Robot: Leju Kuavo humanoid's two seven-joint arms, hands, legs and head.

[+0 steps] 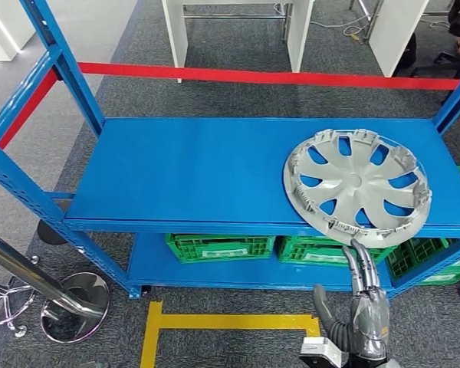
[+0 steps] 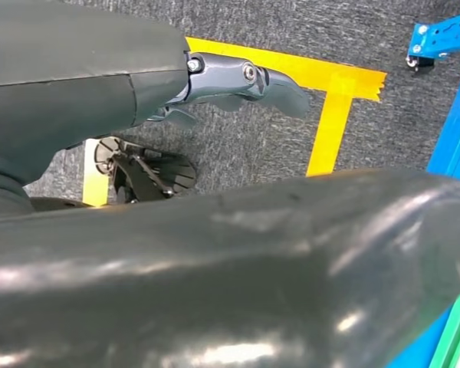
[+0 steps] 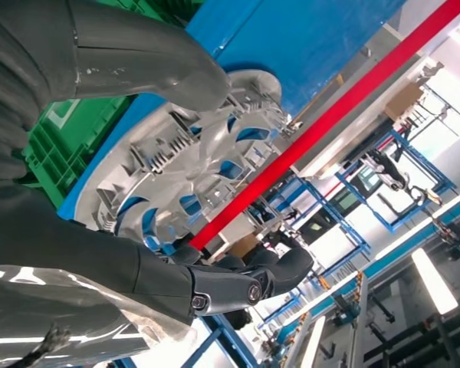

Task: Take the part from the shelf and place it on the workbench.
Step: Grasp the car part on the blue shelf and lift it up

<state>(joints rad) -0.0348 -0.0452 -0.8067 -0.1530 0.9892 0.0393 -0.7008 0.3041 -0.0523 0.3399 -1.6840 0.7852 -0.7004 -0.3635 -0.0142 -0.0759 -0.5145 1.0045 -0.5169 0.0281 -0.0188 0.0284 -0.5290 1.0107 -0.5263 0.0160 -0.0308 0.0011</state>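
A silver wheel cover (image 1: 356,184) lies flat on the right part of the blue shelf (image 1: 187,169), its near rim slightly over the shelf's front edge. My right hand (image 1: 360,307) is raised just below and in front of that rim, fingers extended toward it and holding nothing. In the right wrist view the wheel cover (image 3: 187,165) sits between the thumb and the fingers (image 3: 239,280), with no contact visible. My left hand (image 2: 239,80) hangs over the carpet with its fingers apart and nothing in them.
Green crates (image 1: 219,247) stand on the lower shelf level. Blue uprights (image 1: 66,65) frame the rack at both ends. Yellow tape (image 1: 216,322) marks the grey carpet in front. A chrome stool base (image 1: 74,307) is at the lower left. White table legs (image 1: 300,31) stand behind red tape.
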